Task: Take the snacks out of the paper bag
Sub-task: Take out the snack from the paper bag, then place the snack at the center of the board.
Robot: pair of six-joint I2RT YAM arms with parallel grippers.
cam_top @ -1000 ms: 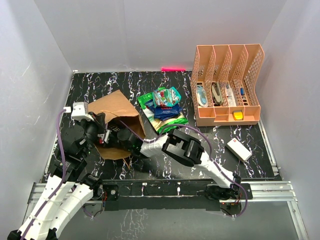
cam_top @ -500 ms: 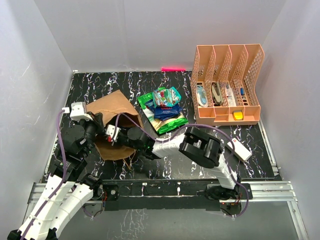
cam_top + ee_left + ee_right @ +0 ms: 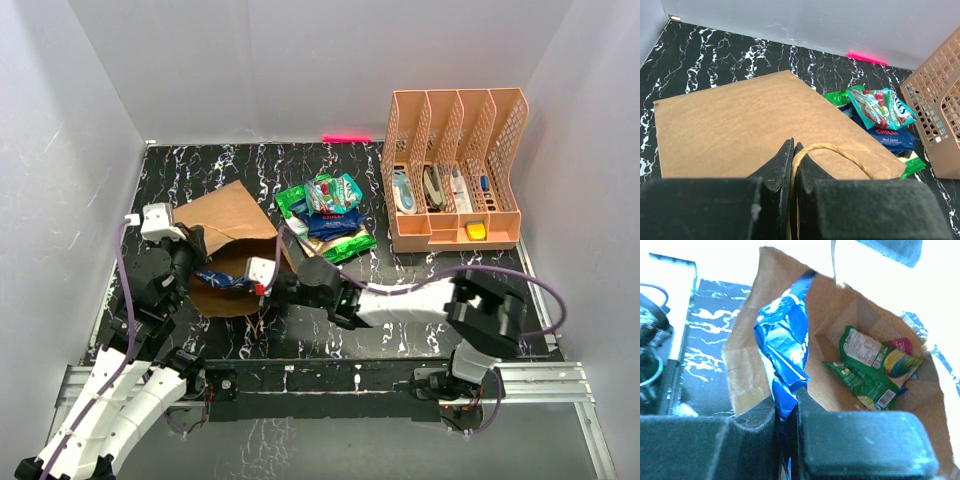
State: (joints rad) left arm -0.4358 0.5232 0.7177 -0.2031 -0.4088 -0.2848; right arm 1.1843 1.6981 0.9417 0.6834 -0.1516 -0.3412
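The brown paper bag (image 3: 228,213) lies on its side at the left, mouth toward the near edge. My left gripper (image 3: 792,148) is shut on its twisted paper handle (image 3: 840,150) and holds the mouth up. My right gripper (image 3: 786,399) is shut on a blue wrapper (image 3: 785,340), which is half out of the bag mouth (image 3: 222,278). Inside the bag (image 3: 835,320) lie a green packet (image 3: 867,367) and a small red pouch (image 3: 900,346). Beside the bag, a teal wrapper (image 3: 335,190) and a dark blue packet (image 3: 330,222) lie on a large green chips bag (image 3: 345,246).
A peach mesh file organiser (image 3: 455,170) stands at the back right, also at the right edge of the left wrist view (image 3: 940,115). A small white box (image 3: 478,298) lies in front of it. A pink marker (image 3: 346,138) lies at the back wall.
My right arm has drawn back to the right, out of the bag mouth, pulling the blue wrapper with it. My left gripper has stayed on the handle.
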